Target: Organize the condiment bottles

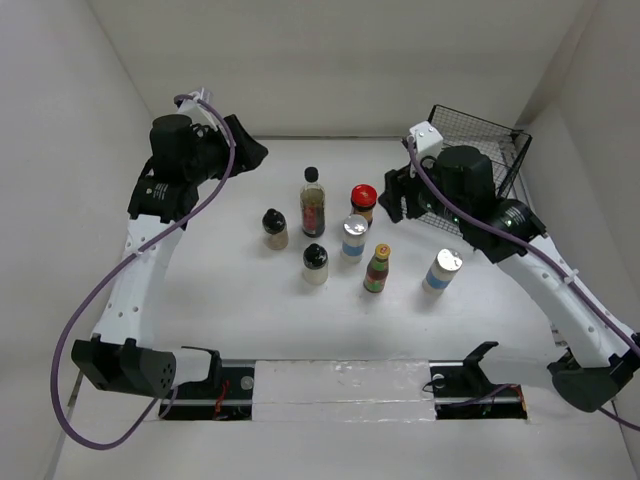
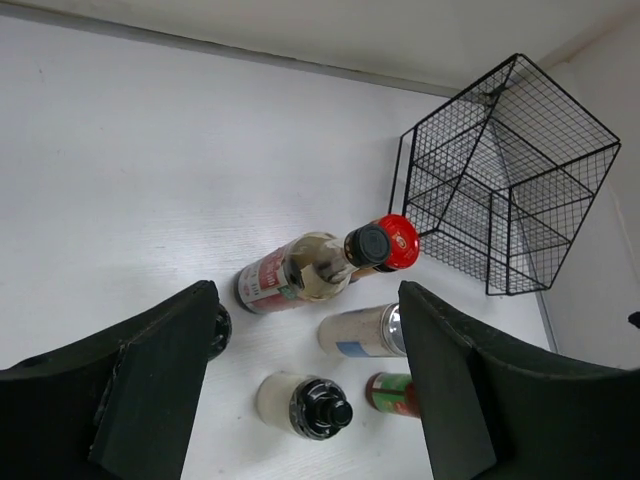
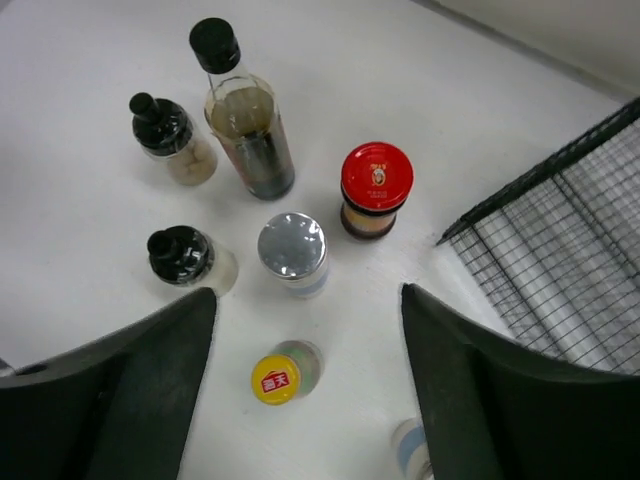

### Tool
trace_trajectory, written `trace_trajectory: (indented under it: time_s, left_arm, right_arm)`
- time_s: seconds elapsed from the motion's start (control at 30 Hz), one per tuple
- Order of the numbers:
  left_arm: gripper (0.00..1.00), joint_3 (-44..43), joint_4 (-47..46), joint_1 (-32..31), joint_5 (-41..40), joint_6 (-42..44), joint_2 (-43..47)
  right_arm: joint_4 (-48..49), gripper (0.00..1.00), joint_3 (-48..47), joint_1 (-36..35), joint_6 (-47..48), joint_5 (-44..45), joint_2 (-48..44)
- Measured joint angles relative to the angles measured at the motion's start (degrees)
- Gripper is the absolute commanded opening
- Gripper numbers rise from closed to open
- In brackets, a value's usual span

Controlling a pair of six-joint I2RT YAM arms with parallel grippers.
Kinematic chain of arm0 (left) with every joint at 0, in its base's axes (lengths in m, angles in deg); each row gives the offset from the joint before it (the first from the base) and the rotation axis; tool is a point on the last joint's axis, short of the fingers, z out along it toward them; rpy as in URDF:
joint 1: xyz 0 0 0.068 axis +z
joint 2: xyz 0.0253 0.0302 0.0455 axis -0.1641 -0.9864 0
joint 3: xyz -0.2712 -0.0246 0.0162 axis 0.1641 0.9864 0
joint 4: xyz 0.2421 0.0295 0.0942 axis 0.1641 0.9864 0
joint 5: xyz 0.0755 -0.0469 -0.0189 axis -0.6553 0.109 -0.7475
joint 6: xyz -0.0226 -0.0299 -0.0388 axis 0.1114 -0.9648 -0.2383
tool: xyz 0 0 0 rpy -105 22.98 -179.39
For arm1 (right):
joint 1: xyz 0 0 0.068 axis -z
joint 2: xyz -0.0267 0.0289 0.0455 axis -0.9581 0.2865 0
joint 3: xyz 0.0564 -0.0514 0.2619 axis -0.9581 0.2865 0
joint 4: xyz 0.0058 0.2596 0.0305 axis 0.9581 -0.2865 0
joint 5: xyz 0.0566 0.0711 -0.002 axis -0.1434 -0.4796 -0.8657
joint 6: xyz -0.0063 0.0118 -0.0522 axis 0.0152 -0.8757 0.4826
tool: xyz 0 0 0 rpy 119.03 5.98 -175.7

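Two red characters on yellow cap (image 3: 275, 381), red lid (image 3: 376, 175) emblem unreadable

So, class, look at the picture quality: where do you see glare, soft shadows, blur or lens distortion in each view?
Top external view: even, diffuse light, only faint shadows beside the bottles, and a bright reflection on the silver-lidded jar. Left wrist view: the wide lens tilts the tall dark bottle and skews the wire basket. Right wrist view: glare on the same silver lid, and the near dark fingers are slightly soft.
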Motion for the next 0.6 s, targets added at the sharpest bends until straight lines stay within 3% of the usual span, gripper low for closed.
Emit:
trace_trajectory:
  time_s: [0.03, 0.07, 0.13, 0.2, 0.27, 0.3, 0.33, 0.37, 0.4, 0.43, 0.47, 0.6]
  left_arm:
    - [0.69, 0.0, 0.0, 0.0, 0.2, -0.2, 0.0]
    - [0.67, 0.0, 0.0, 0.0, 0.5, -0.5, -0.1]
    - [0.57, 0.0, 0.0, 0.0, 1.1, -0.7, -0.1]
    - [0.27, 0.0, 0.0, -0.1, 1.7, -1.3, -0.1]
    - [0.08, -0.1, 0.2, -0.8, 1.2, -1.3, -0.1]
    - [0.0, -0.1, 0.4, -1.3, 0.5, -1.4, -0.1]
    - [0.0, -0.1, 0.7, -2.1, -0.4, -1.2, -0.1]
    - [0.0, -0.2, 1.0, -2.8, -1.2, -1.1, -0.2]
    - [0.0, -0.2, 1.2, -3.3, -2.0, -1.1, -0.2]
    - [0.07, -0.2, 1.6, -3.9, -3.0, -1.1, -0.3]
    - [0.25, -0.5, 2.3, -4.2, -4.0, -1.0, -0.5]
    - [0.53, -2.0, 3.6, -4.2, -8.2, -1.4, -1.6]
  right_arm:
    - [0.3, 0.31, 0.0, -0.1, 0.3, 0.0, -0.1]
    - [1.0, 0.0, 0.1, -0.2, 0.1, -0.1, -0.2]
    - [2.2, 0.0, 0.1, -0.5, -0.3, -0.3, -0.4]
    - [3.4, 0.0, 0.1, -1.1, -0.1, -0.2, -0.4]
    - [4.5, 0.01, 0.1, -1.9, -0.2, 0.1, -0.1]
    - [5.3, 0.09, 0.3, -2.3, -0.1, 0.2, 0.1]
    - [6.4, 0.2, 0.8, -2.5, -0.2, 0.3, 0.2]
    - [7.1, 0.43, 1.3, -2.6, -0.2, 0.3, 0.4]
    - [7.5, 0.54, 1.6, -2.8, -0.4, 0.3, 0.8]
    - [8.1, 0.62, 1.9, -3.0, -0.3, 0.2, 1.4]
    - [8.7, 0.69, 1.9, -3.1, -0.1, 0.0, 2.2]
    - [10.5, 0.79, 2.0, -3.6, 0.5, -0.4, 6.3]
